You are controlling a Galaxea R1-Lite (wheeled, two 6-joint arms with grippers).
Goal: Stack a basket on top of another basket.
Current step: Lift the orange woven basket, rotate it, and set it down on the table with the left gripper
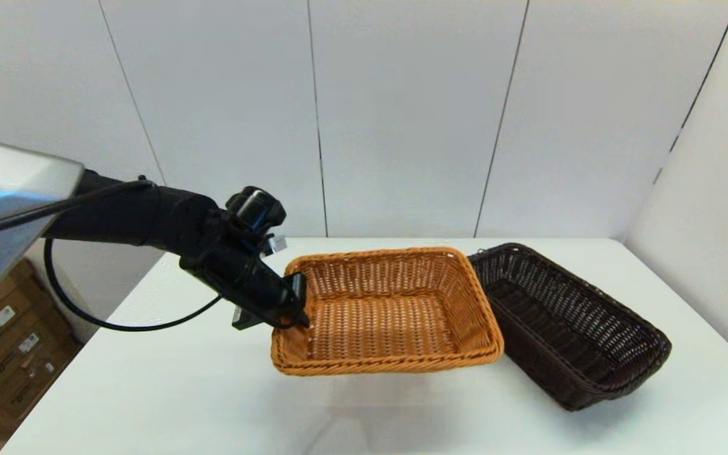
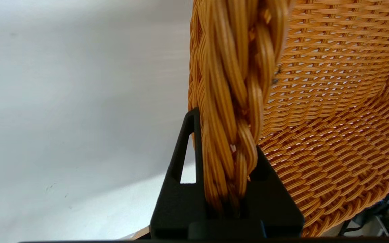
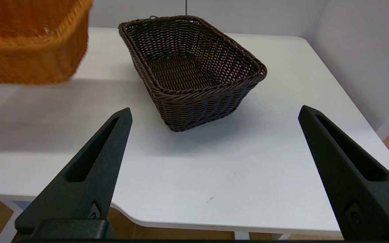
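Left gripper: clamped on the braided left rim of the orange basket, held above the table.
Dark basket: on the table near its right edge, beside the orange one.
Right gripper: fingers wide apart, off the table's near edge.

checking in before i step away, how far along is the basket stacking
Done: the left gripper is shut on the orange-tan basket at its braided rim and has it off the table. In hand: carrying it. Left: setting it into the dark brown basket, which sits alone. The right gripper is open, idle.
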